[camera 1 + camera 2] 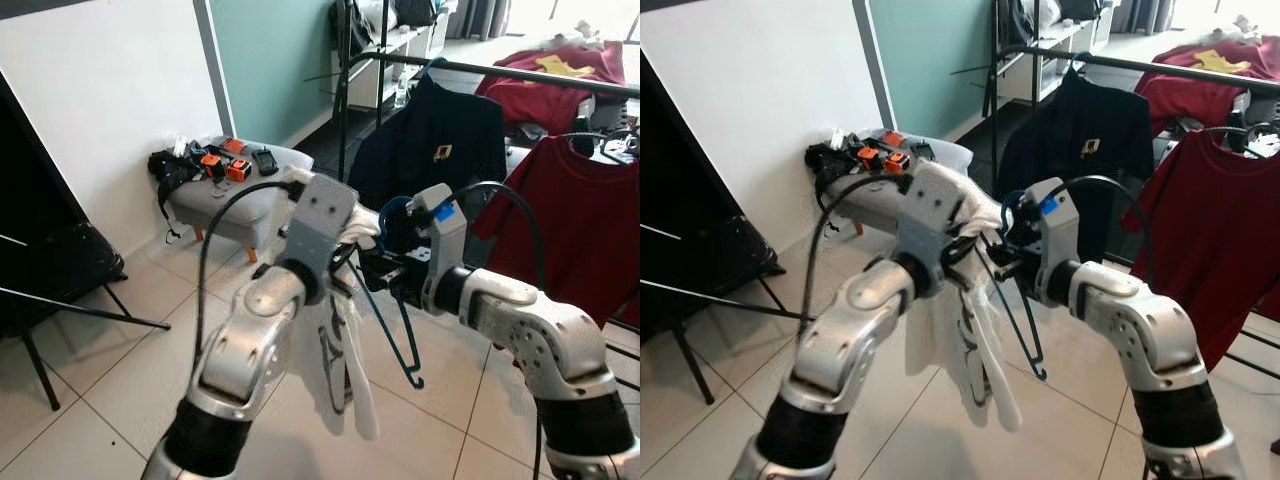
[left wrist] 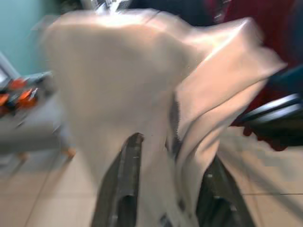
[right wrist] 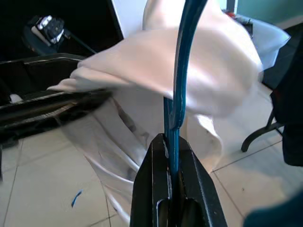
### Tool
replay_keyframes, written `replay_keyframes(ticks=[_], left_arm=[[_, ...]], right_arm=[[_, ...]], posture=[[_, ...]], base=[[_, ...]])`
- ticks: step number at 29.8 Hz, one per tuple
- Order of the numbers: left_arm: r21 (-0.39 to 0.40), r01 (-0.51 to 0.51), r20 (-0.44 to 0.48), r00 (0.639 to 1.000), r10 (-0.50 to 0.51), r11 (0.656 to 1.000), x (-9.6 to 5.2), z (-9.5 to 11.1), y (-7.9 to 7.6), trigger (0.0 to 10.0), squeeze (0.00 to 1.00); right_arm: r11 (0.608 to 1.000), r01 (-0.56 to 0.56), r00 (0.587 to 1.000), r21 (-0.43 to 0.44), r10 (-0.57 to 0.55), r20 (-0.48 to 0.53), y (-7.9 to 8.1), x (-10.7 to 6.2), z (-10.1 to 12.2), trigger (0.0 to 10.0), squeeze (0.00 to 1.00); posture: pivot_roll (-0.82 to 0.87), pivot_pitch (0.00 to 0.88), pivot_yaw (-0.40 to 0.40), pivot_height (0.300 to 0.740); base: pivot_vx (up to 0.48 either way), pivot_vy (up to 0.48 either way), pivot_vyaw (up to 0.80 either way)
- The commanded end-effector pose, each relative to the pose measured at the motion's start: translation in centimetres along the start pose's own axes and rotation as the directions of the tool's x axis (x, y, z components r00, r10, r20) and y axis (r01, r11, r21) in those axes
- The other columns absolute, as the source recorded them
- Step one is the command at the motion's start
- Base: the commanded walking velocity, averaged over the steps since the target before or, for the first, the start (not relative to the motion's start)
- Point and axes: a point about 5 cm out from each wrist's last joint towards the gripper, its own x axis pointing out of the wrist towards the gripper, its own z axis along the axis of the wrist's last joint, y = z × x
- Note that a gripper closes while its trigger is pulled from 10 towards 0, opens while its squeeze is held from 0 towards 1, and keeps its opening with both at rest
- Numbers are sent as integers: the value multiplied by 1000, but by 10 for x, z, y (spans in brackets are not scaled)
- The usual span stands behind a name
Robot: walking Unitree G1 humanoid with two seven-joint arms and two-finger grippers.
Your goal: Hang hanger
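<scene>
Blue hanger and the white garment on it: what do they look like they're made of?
Blue hanger: thin, smooth, slightly glossy rod, likely plastic or coated wire; the look leaves it open. The right gripper is shut on it. White garment: thin soft fabric, going by its limp folds and faint sheen; the fibre can't be told. The left gripper is open at it.

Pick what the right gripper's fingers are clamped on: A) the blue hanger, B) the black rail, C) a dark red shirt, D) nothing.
A: in the right wrist view the right gripper has its black fingers pressed onto the thin blue hanger, beside the white garment.
</scene>
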Motion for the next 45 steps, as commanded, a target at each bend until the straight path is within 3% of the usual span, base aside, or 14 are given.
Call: replay_keyframes(ticks=[1,8,13,17,20,22,24,27,31,35,38,39,42,45], left_arm=[[-22,-36,-19,999,35,999,-8,-2,18,10000,1000],[-62,135,7,991,-134,989,-21,3,17,10000,1000],[-83,348,114,934,-338,934,-34,20,-2,10000,1000],[-118,420,175,901,-398,900,-37,30,-14,10000,1000],[-139,430,211,893,-398,892,-35,36,-18,10000,1000],[-146,399,220,905,-364,905,-33,38,-12,10000,1000],[-136,358,213,921,-326,924,-33,38,-2,10000,1000],[-131,333,214,929,-301,934,-33,38,4,10000,1000],[-134,262,233,946,-226,956,-33,41,19,10000,1000],[-148,215,274,947,-169,965,-36,48,31,10000,1000],[-160,175,302,946,-121,971,-38,54,44,10000,886],[-161,154,308,946,-99,975,-39,55,51,10000,675],[-160,142,310,947,-87,977,-40,56,55,10000,675],[-160,118,313,948,-63,980,-41,56,62,10000,478]], right_arm=[[1000,-5,998,-15,6,65,-2,-2,11,10000,0],[998,-47,992,-42,52,116,-1,-5,21,10000,0],[994,-88,978,-63,98,183,-1,-10,36,10000,0],[993,-95,971,-66,107,213,-2,-12,41,10000,0],[986,-146,950,-79,162,265,1,-15,51,10000,0],[976,-204,914,-75,217,342,2,-22,63,10000,0],[935,-352,799,34,281,531,-3,-39,84,10000,0],[937,-348,795,43,270,543,-10,-44,86,10000,0],[956,-288,867,-56,285,409,-19,-48,68,10000,0],[946,-320,854,-47,310,417,-21,-55,65,10000,0],[950,-306,868,-59,304,392,-24,-59,60,10000,0],[943,-332,849,-32,313,426,-25,-62,61,10000,0],[934,-357,829,-11,322,457,-25,-64,61,10000,0],[910,-414,797,-16,371,477,-22,-71,62,10000,0]], posture=[[-86,65,77,740],[-84,64,71,740],[-90,63,68,740],[-93,62,67,740],[-94,61,66,740],[-93,61,66,740],[-92,61,65,740],[-89,61,64,740],[-87,64,60,740],[-88,66,62,740],[-86,67,62,740],[-86,66,61,740],[-86,66,61,740],[-84,65,62,740]], base=[[0,0,0],[0,0,0],[0,0,0],[0,0,0],[0,0,0],[0,0,0],[0,0,0],[0,0,0],[0,0,0],[0,0,0],[0,0,0],[0,0,0],[0,0,0],[0,0,0]])
